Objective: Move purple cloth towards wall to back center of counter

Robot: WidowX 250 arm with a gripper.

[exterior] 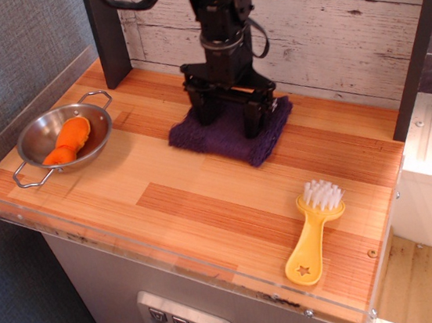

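Observation:
The purple cloth [228, 135] lies flat on the counter [205, 202] at the back centre, its far edge close to the whitewashed plank wall [326, 30]. My gripper [230, 119] points straight down onto the cloth. Its two black fingers [252, 121] dig into the cloth's top wide apart, so it is open on the cloth. The arm hides the cloth's far middle part.
A steel bowl [36, 144] holding an orange piece [66, 142] sits at the left. A yellow brush [314, 231] lies at the front right. A dark post [106, 33] stands at the back left, another post [418, 42] at the right. A clear rim [172, 253] edges the counter.

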